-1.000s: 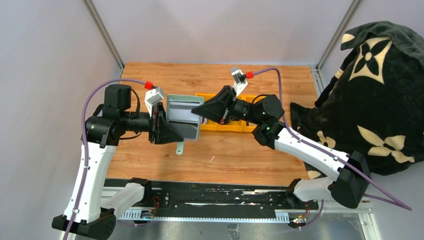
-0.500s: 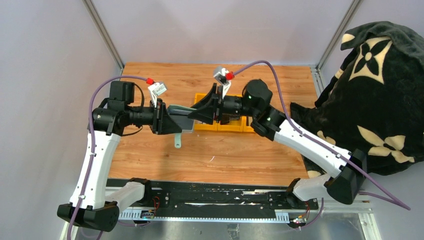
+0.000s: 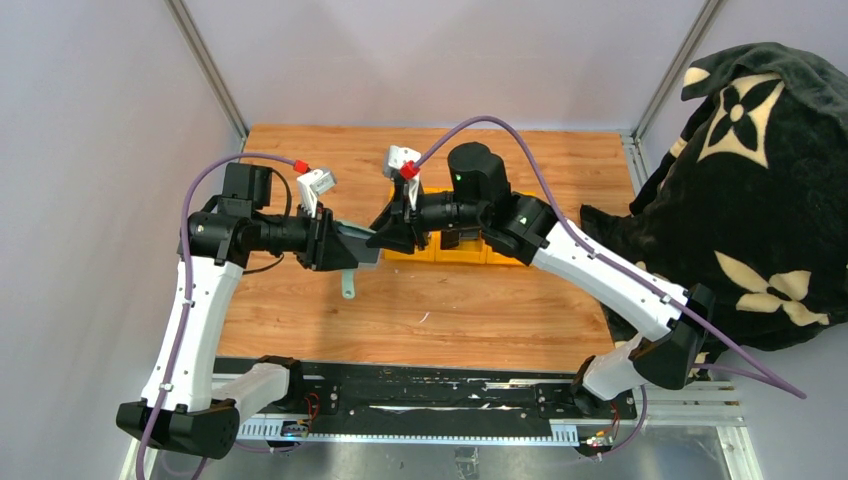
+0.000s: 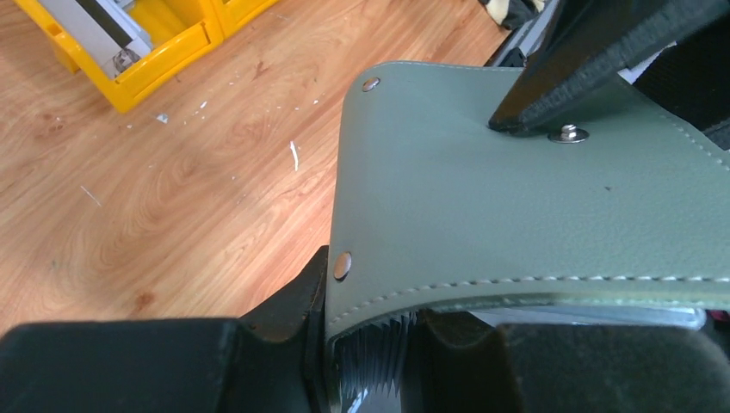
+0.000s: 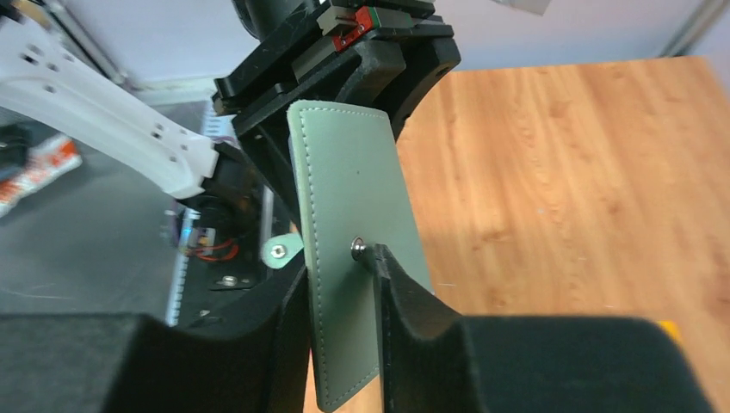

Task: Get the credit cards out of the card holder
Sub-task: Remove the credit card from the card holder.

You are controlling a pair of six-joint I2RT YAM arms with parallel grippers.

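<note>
The card holder was a flat, pale sage-green rectangle with rounded corners, a line of light stitching along its edge, small metal rivets at the corners and a snap stud on its face. A small green tab hung from it, and ribbed accordion pleats showed at one end. It hung in the air over the left-centre of the wooden table, between the two arms, turned on edge. The left gripper was clamped on the pleated end. The right gripper straddled the opposite end, one finger touching the face just beside the stud. Whether those jaws squeezed the holder or only bracketed it could not be told. A pale silvery strip showed under the stitched edge, but it was too blurred to tell whether it was one of the credit cards. The yellow bin sat on the table just beyond the right gripper, near the holder. Bare wood stretched from under the holder toward the arm bases, and more lay behind the bin up to the rear wall. Walls and metal posts closed the left and far edges. A dark patterned blanket was heaped past the right edge, well apart from the holder.
</note>
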